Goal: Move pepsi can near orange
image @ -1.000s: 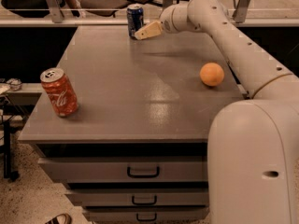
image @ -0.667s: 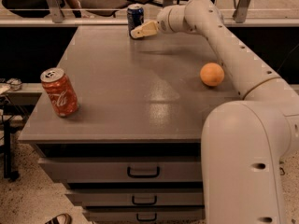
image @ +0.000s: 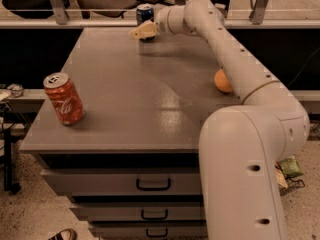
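Note:
The pepsi can (image: 144, 14), dark blue with a silver top, stands upright at the far edge of the grey cabinet top (image: 130, 94). My gripper (image: 143, 31) reaches across the top and sits right at the can's front, partly covering its lower half. The orange (image: 221, 81) lies near the right edge of the top, partly hidden behind my arm (image: 235, 64).
A red Coca-Cola can (image: 64, 98) stands upright near the front left corner. The cabinet has drawers (image: 152, 184) below. A glass railing (image: 100, 4) runs behind the far edge. My arm's base (image: 245, 174) fills the front right.
My arm has swung left and now covers the right part of the orange. The gripper has stayed at the pepsi can, which has not visibly moved.

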